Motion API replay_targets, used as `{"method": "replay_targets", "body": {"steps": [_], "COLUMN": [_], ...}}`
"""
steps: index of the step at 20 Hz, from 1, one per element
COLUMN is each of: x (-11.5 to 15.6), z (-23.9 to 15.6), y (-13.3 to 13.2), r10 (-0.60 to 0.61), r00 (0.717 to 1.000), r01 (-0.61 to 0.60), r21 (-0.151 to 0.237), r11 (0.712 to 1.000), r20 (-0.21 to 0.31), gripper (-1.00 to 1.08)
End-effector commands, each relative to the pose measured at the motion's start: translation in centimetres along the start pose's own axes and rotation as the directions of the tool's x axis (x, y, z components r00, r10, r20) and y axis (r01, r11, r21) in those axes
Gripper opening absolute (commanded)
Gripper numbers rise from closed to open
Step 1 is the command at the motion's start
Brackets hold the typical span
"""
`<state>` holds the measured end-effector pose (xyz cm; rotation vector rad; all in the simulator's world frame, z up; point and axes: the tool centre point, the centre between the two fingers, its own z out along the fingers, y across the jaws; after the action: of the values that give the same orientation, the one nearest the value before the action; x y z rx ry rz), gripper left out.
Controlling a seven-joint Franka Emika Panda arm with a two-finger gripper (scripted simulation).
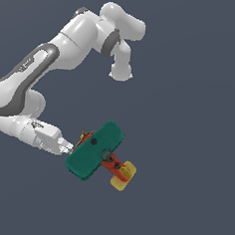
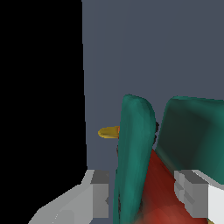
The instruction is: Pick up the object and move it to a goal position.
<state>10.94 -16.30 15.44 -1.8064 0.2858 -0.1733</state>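
Observation:
The object is a toy airplane [image 1: 94,150] with a wide teal-green wing, a red-orange body with black screws, a yellow tail [image 1: 123,176] and a small yellow propeller [image 1: 83,135]. In the exterior view my gripper [image 1: 68,147] reaches it from the exterior view's left, at the wing's edge near the propeller end. The wrist view shows the teal wing [image 2: 133,153] edge-on and the red body [image 2: 159,192] filling the gap between my two grey fingers [image 2: 101,197]. The gripper [image 2: 142,199] is open around the airplane. The propeller tip [image 2: 108,131] pokes out beyond the wing.
A plain dark grey-blue surface [image 1: 191,95] spreads around the airplane. My own white arm [image 1: 70,41] arches over the exterior view's upper left. A black band covers one side of the wrist view.

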Motion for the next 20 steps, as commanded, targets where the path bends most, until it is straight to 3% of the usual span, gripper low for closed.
{"method": "replay_targets", "body": {"steps": [1,20], "x": [-0.1,-0.3], "z": [0.2,3.8], "y": [0.3,0.4], "r10": [0.011,0.02], "r00": [1.0,1.0], "r01": [-0.011,-0.02], "r21": [0.009,0.015], "r11": [1.0,1.0], "r20": [0.002,0.004], "gripper": [0.28,0.28]}}
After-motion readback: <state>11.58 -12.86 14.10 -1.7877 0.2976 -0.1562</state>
